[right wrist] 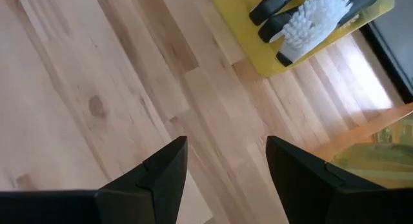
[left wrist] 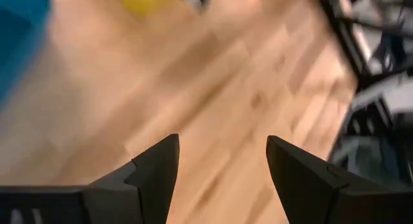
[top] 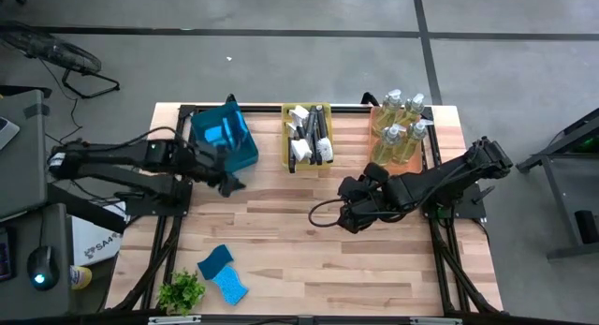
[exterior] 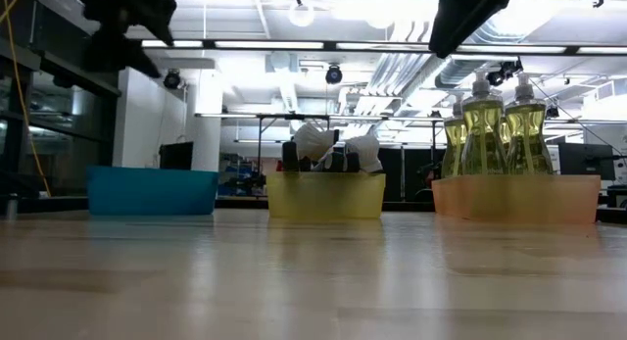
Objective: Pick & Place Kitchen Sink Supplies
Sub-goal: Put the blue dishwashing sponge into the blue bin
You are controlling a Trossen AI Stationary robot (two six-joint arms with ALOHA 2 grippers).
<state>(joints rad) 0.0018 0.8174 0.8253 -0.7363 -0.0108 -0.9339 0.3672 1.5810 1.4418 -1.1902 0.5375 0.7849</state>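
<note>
At the near table edge, two blue sponges [top: 223, 273] lie loose beside a small plant [top: 182, 291]; sorting looks partly done.

Mid-table, the right gripper [top: 348, 215] hovers over bare wood, fingers apart and empty; the left gripper [top: 229, 180] hangs just beside the blue bin [top: 245, 149], also parted and empty. Along the far edge, sponges fill that blue bin, dish brushes [top: 307, 136] sit in the yellow bin [top: 324, 109], soap bottles [top: 402, 128] stand in the orange bin [top: 373, 108]. Left, I judge: binning both loose sponges.

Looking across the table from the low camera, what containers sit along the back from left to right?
Blue bin → yellow bin holding dish brushes → orange bin holding soap bottles.
</note>
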